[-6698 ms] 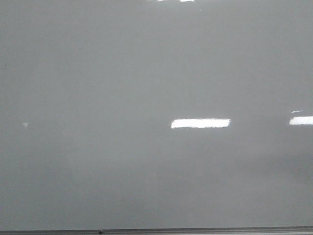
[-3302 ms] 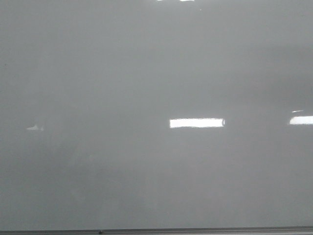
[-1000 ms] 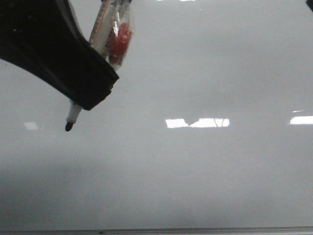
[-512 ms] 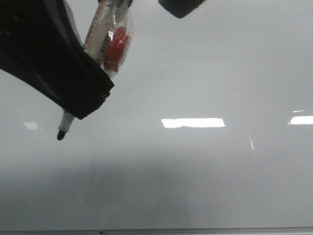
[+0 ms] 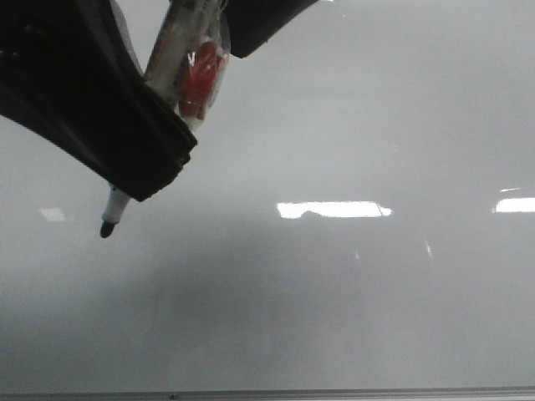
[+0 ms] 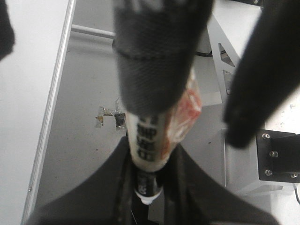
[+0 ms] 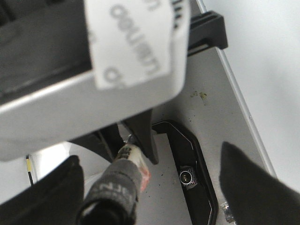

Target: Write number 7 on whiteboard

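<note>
The glossy grey whiteboard [image 5: 376,125] fills the front view. No number 7 shows on it. My left gripper [image 5: 155,180] comes in from the upper left, shut on a white marker [image 5: 180,50] with a red label. The marker's black tip [image 5: 106,227] points down over the board's left part; whether it touches I cannot tell. In the left wrist view the marker [image 6: 150,140] sits between the jaws of my left gripper [image 6: 147,187]. My right gripper [image 7: 150,183] is open, its fingers either side of the marker's dark rear end [image 7: 112,192]. One right finger [image 5: 259,21] shows at the top.
Bright rectangular glare patches [image 5: 333,209] lie across the board's middle and right edge. The board's thin grey frame [image 5: 334,391] runs along the bottom. A black camera mount [image 7: 197,183] and a grey surface show in the right wrist view.
My left gripper came into view holding the marker. Over the last second the tip dropped slightly left, and my right gripper came in from the top right toward the marker's upper end.
</note>
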{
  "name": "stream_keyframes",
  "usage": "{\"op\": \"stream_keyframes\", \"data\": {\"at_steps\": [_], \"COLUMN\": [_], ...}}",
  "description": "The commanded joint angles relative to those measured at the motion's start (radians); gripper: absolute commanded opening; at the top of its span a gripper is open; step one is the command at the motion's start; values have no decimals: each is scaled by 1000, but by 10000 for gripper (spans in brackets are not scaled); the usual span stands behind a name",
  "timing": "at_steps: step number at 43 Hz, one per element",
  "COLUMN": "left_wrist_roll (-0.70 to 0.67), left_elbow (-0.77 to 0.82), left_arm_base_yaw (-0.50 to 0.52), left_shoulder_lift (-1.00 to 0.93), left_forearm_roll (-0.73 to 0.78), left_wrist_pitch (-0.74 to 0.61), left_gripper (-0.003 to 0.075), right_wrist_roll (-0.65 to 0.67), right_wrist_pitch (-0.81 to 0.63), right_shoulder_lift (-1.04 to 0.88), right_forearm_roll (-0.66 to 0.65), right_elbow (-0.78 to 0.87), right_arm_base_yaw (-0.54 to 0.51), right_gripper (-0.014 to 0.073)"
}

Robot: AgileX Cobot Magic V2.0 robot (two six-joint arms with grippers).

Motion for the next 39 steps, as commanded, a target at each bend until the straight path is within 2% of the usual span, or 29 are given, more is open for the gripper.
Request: {"op": "stream_keyframes", "data": {"at_steps": [1,7,14,17,20,25,28,34,39], "left_wrist_roll": [0,0,-8,-18,-27,-44,-44,-44,-42], "left_elbow": [-30,-30,-30,-30,-30,-30,-30,-19,23], "left_arm_base_yaw": [-6,-6,-6,-6,-6,-6,-6,-1,15], "left_shoulder_lift": [-30,-30,-30,-30,-30,-30,-30,-59,-134], "left_forearm_roll": [-71,-71,-73,-78,-80,-80,-85,-111,-114], "left_wrist_pitch": [2,-22,-62,-88,-111,-130,-130,-130,-136], "left_gripper": [-20,-20,-16,24,120,365,443,435,419], "right_wrist_roll": [-16,-16,-16,-16,-16,-9,14,98,117], "right_wrist_pitch": [29,41,73,81,84,76,56,38,-4], "right_shoulder_lift": [-34,-34,-34,-34,-34,-34,-34,-38,-71], "right_forearm_roll": [65,83,93,93,93,92,77,-9,-48], "right_elbow": [-34,-34,-34,-34,-34,-34,-34,-31,1], "right_arm_base_yaw": [3,3,3,3,3,-3,-17,-71,-140], "right_gripper": [444,169,-18,-69,-66,-68,-68,-68,-68]}}
